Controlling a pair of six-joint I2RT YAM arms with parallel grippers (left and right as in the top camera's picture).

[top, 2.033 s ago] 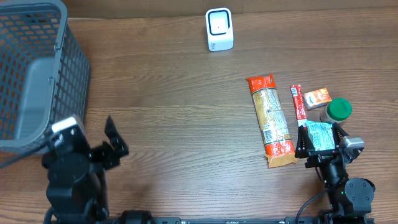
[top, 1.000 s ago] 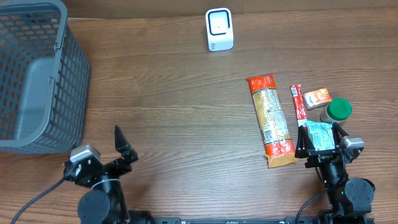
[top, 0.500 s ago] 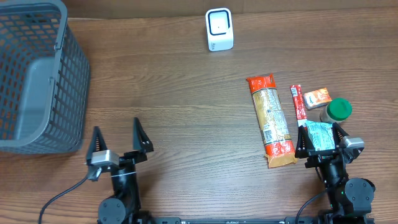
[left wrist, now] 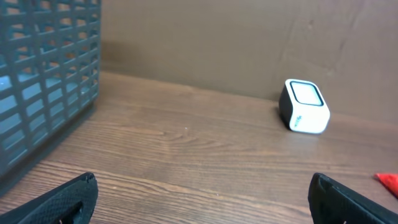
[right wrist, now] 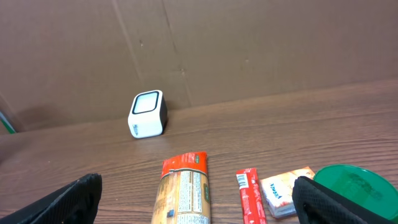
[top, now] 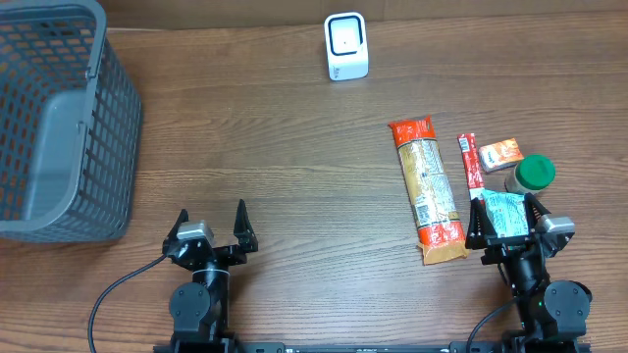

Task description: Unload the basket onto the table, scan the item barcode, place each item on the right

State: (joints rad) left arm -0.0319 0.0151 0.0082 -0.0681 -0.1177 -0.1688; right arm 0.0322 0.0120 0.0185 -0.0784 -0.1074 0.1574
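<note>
Noodle packet [top: 429,189] lies lengthwise on the worktop [top: 294,147], right of centre and well apart from the white scanner [top: 346,46]. It looks light, with brittle contents and a wrapper that is probably slippery, so a grip across its narrow middle seems safest. Left jaws and right jaws both stand spread, apparently empty.

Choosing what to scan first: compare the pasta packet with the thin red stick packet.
The pasta packet is longer and wider than the red stick packet. The pasta packet has a tan middle and orange ends; the stick packet is mostly red. Both lie flat, nearly parallel.
</note>
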